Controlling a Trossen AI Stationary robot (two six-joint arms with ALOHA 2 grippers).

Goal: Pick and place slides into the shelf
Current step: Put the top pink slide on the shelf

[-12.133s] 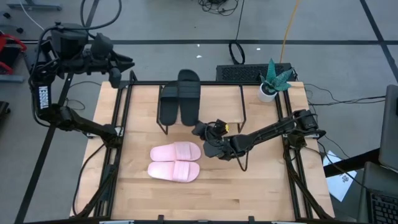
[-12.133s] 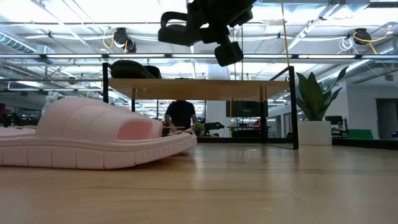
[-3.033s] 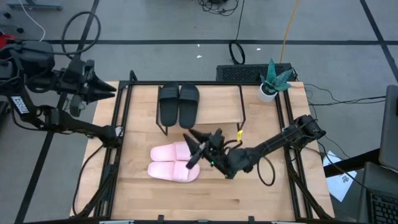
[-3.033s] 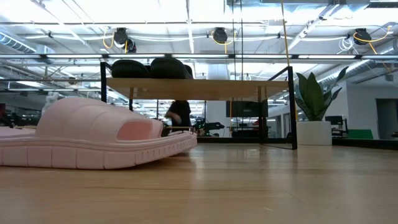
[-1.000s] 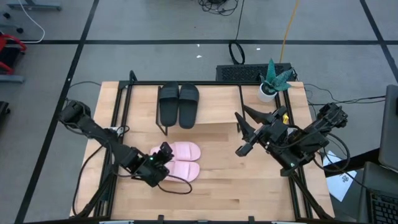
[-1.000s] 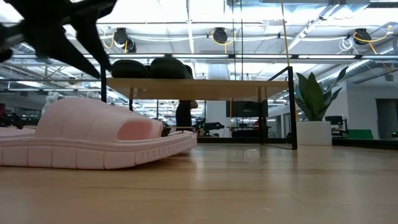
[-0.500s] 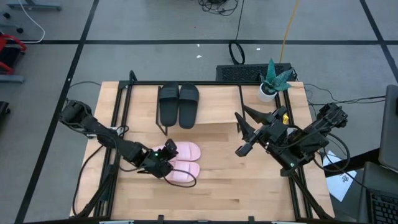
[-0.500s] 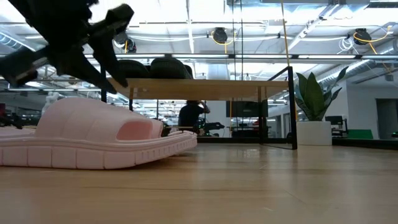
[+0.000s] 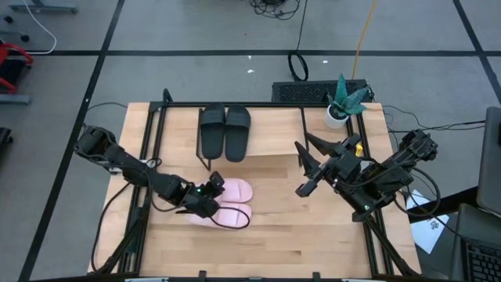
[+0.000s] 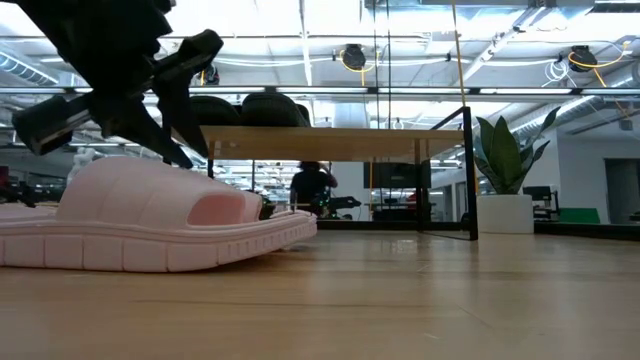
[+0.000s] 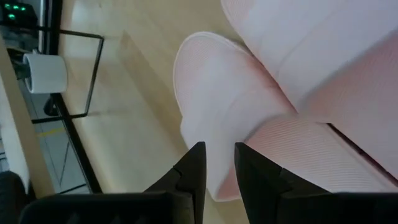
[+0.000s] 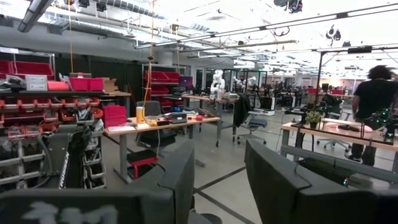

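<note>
Two pale pink slides (image 9: 232,191) (image 9: 228,218) lie side by side, soles down, on the wooden table, right of its left rail. My left gripper (image 9: 213,189) hangs over their left ends, slanting down, its fingers a narrow gap apart (image 11: 219,155); the footbed end of one pink slide (image 11: 214,93) shows just beyond the fingertips. In the low view it hovers (image 10: 175,150) at the strap top of the near pink slide (image 10: 150,215). Two black slides (image 9: 225,131) rest on the shelf (image 9: 274,133). My right gripper (image 9: 307,168) waits open, raised over the table's right part. My left gripper comes at the pink slide's footbed end (image 11: 208,134) slanting down from the table's left. I cannot tell whether its fingertips touch the slide; nothing shows between them. The slide lies flat on the table.
A potted plant (image 9: 342,103) stands at the table's far right corner and a dark keyboard (image 9: 313,92) lies behind the shelf. Black frame rails (image 9: 149,157) run along the table's left and right sides. A person (image 10: 312,188) stands far off in the room.
My left gripper has moved toward the table's right and near edges and sunk lower, coming from beside the pink slides to over their left ends. The slides have stayed where they were.
</note>
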